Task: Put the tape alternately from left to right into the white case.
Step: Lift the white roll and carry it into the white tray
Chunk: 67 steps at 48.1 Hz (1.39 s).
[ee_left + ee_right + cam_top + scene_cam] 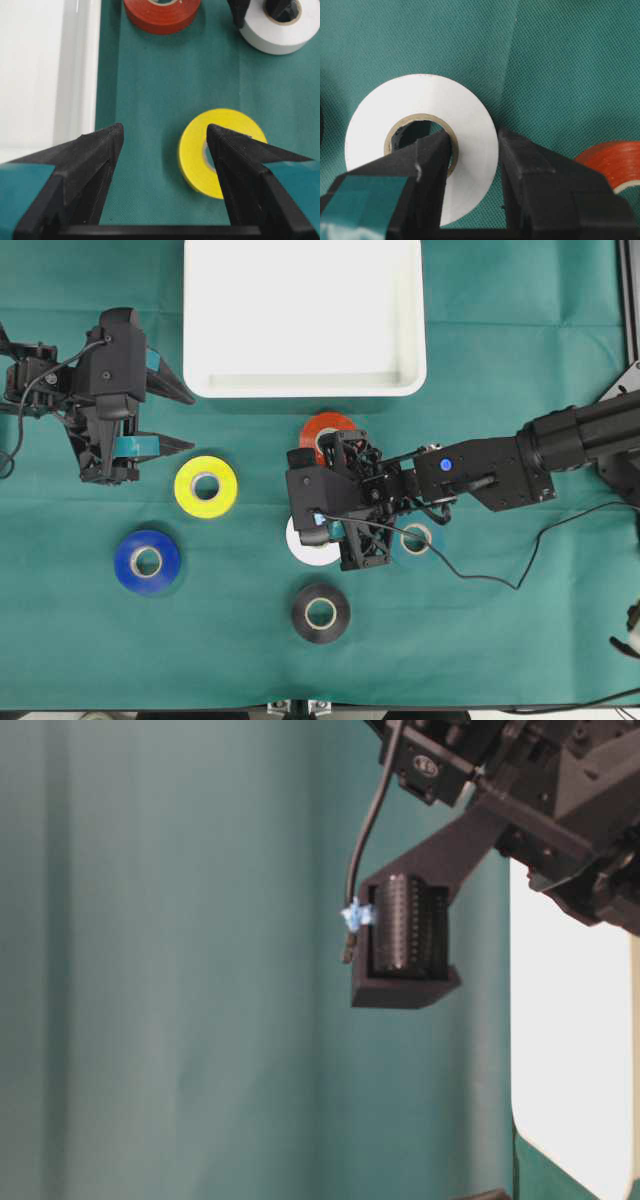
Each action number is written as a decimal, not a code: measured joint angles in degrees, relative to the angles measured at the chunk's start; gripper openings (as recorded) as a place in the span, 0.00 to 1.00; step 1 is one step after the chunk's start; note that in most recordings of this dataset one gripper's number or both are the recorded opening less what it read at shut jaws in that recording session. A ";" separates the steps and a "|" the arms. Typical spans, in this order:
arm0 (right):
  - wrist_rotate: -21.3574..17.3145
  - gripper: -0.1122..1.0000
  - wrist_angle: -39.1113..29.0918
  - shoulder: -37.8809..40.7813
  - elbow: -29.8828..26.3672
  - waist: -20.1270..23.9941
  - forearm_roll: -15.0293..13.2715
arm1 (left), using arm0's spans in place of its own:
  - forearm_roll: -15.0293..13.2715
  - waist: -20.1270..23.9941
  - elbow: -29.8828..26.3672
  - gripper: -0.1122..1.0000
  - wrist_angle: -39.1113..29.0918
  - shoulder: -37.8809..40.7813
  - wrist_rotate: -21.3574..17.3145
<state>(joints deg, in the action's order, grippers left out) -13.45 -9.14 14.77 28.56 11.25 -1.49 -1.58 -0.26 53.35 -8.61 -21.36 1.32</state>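
Note:
The white case [300,380] lies at the back centre with nothing in it. On the green cloth lie the yellow tape [206,486], blue tape [147,561] and black tape [321,613]; the red tape [325,428] and teal tape [420,538] are partly hidden by the right arm. My right gripper [475,150] is shut on the white tape [420,110], one finger inside its core and the other against its outer rim. The roll lies flat on the cloth [312,550]. My left gripper [165,135] stands open over bare cloth, with the yellow tape [220,150] by its right finger.
The left wrist view shows the white case's rim [80,75] close on the left, with the red tape [162,15] and white tape [275,37] ahead. A cable [500,575] trails from the right arm across the cloth.

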 measured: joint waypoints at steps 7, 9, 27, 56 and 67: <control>-0.09 0.36 -1.23 -1.05 0.00 0.00 -0.09 | 0.09 0.00 0.00 0.96 -0.09 0.00 0.00; -0.09 0.36 -1.85 -1.93 0.00 -0.09 -0.09 | 0.00 0.00 0.00 0.96 -0.09 0.00 0.00; -0.09 0.36 -6.06 -12.48 0.79 -2.81 -3.96 | 0.00 0.00 0.00 0.96 -0.09 0.00 -0.09; 0.18 0.36 -5.54 -13.89 0.97 -21.53 -8.61 | 0.09 0.00 0.00 0.96 -0.18 0.00 0.00; 0.18 0.36 -1.41 -10.55 -1.23 -27.86 -11.07 | 0.09 0.00 0.00 0.96 -0.09 0.00 0.00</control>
<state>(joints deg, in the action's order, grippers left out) -13.27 -10.55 4.22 27.33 -16.61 -12.57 -1.49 -0.26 53.35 -8.70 -21.36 1.32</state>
